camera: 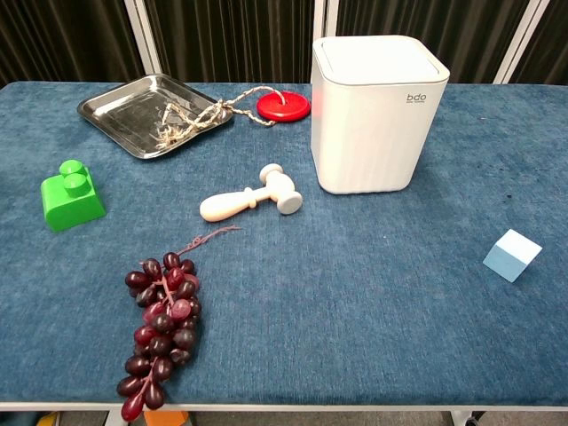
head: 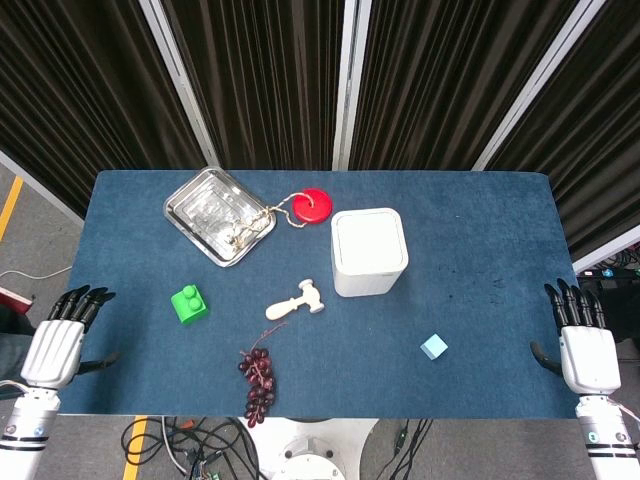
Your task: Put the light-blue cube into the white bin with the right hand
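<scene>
Small light-blue cube [head: 433,347] sits free on the blue felt tabletop [head: 480,250], near the front edge, well apart from the right robot hand [head: 584,340] at the tabletop's right edge. That hand holds nothing, fingers straight, slightly apart. Left robot hand [head: 62,335] same, off the left edge. White plastic bin [head: 368,251] stands mid-tabletop, behind-left of the cube, lid on. Black curtains with white poles behind.
</scene>
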Motion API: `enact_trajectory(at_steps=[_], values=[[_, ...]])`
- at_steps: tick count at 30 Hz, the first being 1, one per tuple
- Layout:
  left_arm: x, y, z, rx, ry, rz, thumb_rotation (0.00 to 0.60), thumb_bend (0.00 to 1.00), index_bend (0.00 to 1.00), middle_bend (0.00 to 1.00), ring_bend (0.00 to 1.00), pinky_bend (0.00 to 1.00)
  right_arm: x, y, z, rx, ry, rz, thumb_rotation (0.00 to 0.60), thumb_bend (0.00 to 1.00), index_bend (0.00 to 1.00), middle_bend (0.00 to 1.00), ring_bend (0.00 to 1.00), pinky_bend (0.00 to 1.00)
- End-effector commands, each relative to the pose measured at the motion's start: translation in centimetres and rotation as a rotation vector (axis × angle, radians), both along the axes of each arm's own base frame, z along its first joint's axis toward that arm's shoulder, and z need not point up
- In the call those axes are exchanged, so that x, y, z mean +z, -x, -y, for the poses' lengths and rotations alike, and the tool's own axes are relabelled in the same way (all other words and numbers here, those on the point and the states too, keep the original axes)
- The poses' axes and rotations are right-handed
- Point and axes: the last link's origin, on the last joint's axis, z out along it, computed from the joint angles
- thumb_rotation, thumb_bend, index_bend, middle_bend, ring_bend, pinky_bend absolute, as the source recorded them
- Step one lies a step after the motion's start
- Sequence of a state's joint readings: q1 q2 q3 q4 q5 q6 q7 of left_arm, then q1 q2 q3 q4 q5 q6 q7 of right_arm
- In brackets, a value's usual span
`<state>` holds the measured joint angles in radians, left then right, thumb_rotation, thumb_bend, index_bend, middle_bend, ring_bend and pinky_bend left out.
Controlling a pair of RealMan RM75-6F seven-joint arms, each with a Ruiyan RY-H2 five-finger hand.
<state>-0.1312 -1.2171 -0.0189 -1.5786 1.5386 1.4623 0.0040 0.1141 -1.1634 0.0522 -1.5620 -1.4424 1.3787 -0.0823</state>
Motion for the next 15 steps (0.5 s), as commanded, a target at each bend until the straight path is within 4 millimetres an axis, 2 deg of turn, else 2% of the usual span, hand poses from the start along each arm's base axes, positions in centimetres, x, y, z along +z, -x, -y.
enact_trajectory(at_steps=[1,8,11,15], values=[[-0.1,0.1,0.0,0.005,0.004,-0.002,0.6,0.05,0.17,0.13,0.07,0.12,0.1,0.0,0.0,-0.001,0.004,0.004,0.6,0.15,0.0,0.01,0.0,0.0],[0.0,0.2,-0.1,0.006,0.005,-0.004,0.6,0.05,0.17,0.13,0.07,0.12,-0.3,-0.8,0.7,0.035,-0.015,-0.001,0.6,0.15,0.0,0.01,0.0,0.0],[0.1,0.3,-0.2,0.008,0.002,0.001,0.6,0.05,0.17,0.13,0.07,0.12,-0.7,-2.4,1.9,0.094,-0.032,-0.007,0.6,0.15,0.0,0.01,0.0,0.0],[-0.2,0.4,0.0,0.003,0.016,-0.001,0.6,0.05,0.17,0.13,0.07,0.12,-1.6,-6.2,4.3,0.22,-0.068,-0.006,0.6,0.15,0.0,0.03,0.0,0.0]])
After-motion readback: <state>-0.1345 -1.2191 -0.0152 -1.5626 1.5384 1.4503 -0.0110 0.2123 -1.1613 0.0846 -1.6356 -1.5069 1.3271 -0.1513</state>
